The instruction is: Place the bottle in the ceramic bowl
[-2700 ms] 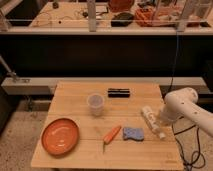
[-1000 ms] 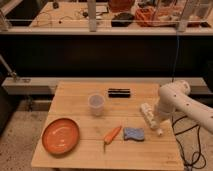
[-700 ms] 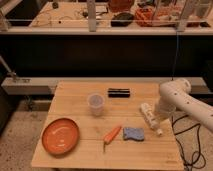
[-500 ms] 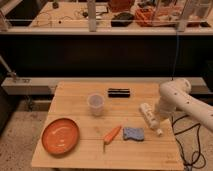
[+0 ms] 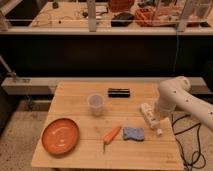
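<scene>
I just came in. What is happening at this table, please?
A one-armed robot is working on the bottle, which lies near the right edge of the wooden table. Its claw is down at the bottle's far end; I cannot tell whether it has hold of it. The orange ceramic bowl sits at the front left with nothing in it, so the bottle is not yet placed. Between them are a plastic cup, a carrot and a blue sponge.

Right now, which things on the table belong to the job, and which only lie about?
For the job: bottle, lying at the right of the table; ceramic bowl, front left; gripper, at the bottle.
Lying about: plastic cup, carrot, blue sponge, flat black object.
</scene>
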Motion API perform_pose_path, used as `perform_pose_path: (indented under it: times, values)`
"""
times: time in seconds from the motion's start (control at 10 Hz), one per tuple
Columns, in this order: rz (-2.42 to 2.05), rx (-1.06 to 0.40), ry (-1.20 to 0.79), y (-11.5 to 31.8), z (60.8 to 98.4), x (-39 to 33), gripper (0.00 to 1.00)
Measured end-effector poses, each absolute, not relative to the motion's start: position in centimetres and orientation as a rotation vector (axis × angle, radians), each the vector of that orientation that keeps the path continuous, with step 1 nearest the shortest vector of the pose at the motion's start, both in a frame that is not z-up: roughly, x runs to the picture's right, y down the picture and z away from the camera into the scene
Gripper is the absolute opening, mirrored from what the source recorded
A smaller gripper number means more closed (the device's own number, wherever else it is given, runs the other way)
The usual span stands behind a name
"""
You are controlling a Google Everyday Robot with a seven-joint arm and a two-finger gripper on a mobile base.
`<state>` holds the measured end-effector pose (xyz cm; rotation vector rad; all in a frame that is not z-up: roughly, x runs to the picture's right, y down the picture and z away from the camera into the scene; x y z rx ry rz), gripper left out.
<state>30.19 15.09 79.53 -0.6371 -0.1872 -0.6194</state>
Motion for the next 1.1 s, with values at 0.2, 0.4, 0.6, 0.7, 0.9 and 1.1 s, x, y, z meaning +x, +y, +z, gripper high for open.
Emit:
perform_pose_path:
  times: [0.2, 0.4, 0.6, 0.7, 0.9, 1.1]
  values:
    - [-0.634, -0.634, -0.186, 14.84, 79.59, 30.01, 0.35]
    - [-0.639, -0.629, -0.182, 14.65, 79.66, 30.31, 0.35]
    - [-0.646, -0.628, -0.185, 14.68, 79.84, 30.28, 0.35]
    - [-0.651, -0.626, -0.187, 14.54, 79.86, 30.12, 0.35]
    - [-0.662, -0.621, -0.184, 14.18, 79.86, 30.02, 0.35]
    - [-0.669, -0.618, -0.184, 14.12, 80.00, 30.16, 0.35]
